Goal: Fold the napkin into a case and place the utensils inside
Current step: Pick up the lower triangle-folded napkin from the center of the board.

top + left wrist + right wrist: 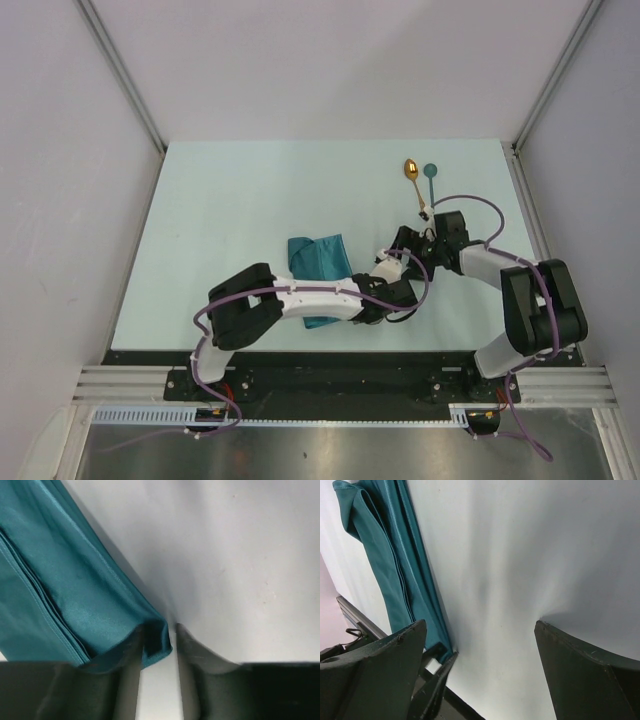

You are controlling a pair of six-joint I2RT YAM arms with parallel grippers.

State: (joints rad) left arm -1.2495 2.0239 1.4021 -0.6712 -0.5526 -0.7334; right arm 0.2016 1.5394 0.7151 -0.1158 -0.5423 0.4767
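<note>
teal napkin (320, 258) lies folded at centre, utensils (410, 172) far right. left gripper (158, 628) part-open, corner between jaws, unclamped; right gripper (480, 625) wide, empty. hazard: corner may slip on closing, letting layers spring apart.

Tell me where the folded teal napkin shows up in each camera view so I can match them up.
Top external: the napkin lies mid-table, its near part hidden under the left arm.
Left wrist: the napkin fills the left side, its corner at the left pincer.
Right wrist: the napkin is a strip down the upper left.
Shared landmark: the pale table.
</note>
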